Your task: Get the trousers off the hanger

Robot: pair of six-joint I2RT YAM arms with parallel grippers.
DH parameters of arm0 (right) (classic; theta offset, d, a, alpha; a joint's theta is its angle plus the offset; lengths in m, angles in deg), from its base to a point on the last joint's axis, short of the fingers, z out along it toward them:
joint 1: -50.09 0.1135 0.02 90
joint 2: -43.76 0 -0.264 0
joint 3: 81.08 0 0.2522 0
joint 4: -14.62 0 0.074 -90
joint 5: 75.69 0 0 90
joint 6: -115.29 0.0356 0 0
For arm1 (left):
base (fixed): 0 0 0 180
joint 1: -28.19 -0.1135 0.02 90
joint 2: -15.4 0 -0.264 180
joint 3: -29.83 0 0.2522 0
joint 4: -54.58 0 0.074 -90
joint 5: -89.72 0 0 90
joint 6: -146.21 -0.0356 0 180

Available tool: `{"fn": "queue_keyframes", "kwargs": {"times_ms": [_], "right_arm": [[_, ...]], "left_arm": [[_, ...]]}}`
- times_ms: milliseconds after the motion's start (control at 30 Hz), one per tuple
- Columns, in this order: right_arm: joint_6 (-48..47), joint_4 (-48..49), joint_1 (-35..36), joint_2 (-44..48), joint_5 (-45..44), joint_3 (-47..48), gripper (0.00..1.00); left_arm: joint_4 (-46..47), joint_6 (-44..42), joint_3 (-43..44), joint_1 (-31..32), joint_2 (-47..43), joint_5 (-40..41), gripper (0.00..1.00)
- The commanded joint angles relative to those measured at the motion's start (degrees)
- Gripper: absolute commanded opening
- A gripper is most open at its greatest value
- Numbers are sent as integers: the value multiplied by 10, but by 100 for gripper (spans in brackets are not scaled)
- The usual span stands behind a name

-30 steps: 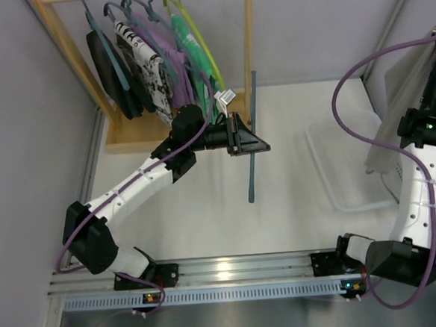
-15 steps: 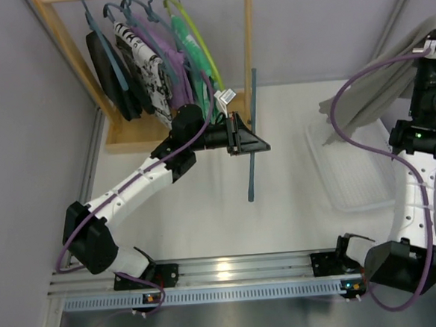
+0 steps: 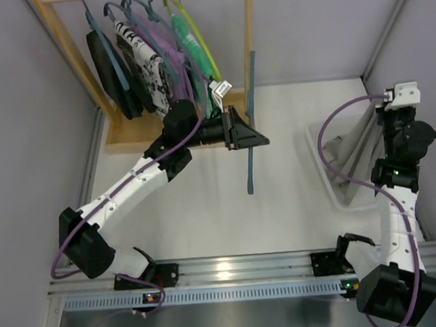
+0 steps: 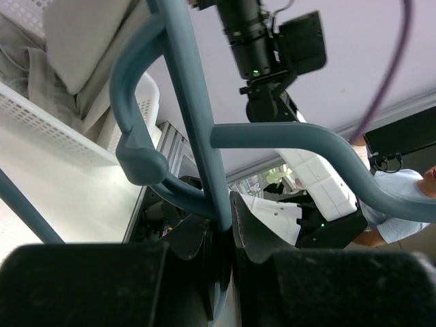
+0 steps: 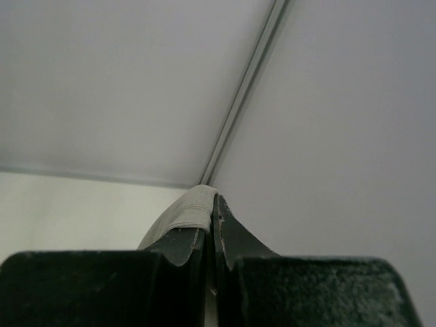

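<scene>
My left gripper (image 3: 239, 129) is shut on the bare teal hanger (image 3: 250, 124) and holds it above the table's middle. In the left wrist view the hanger's stem (image 4: 197, 122) is pinched between my gripper's (image 4: 228, 225) jaws. My right gripper (image 3: 385, 116) is shut on a fold of the grey trousers (image 3: 352, 148), which are off the hanger. They drape from it down into the white basket (image 3: 331, 178) at the right. In the right wrist view the grey cloth (image 5: 184, 221) is pinched at the tips of the gripper (image 5: 212, 211). The trousers (image 4: 75, 41) and basket (image 4: 41, 122) also show in the left wrist view.
A wooden rack (image 3: 249, 26) at the back left holds several hangers with clothes (image 3: 151, 60), close behind my left gripper. Grey walls close in on both sides. The arms' rail (image 3: 233, 271) runs along the near edge.
My right arm has swung down and leftward from high at the right, bringing the trousers down into the basket. My left arm has shifted slightly back with the hanger.
</scene>
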Motion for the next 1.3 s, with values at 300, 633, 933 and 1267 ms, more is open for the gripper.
{"fn": "queue_keyframes", "kwargs": {"times_ms": [300,633,933,1267], "right_arm": [[12,-205,-7,-133,143,53,79],[15,-400,-45,-60,232,191,99],[255,-483,-3,23,432,276,99],[345,-389,400,21,207,217,92]], "left_arm": [[23,-12,17,-1,-42,-5,0],[22,16,13,-3,-60,16,0],[25,43,12,-1,-64,48,0],[15,49,35,-2,-41,87,0]]}}
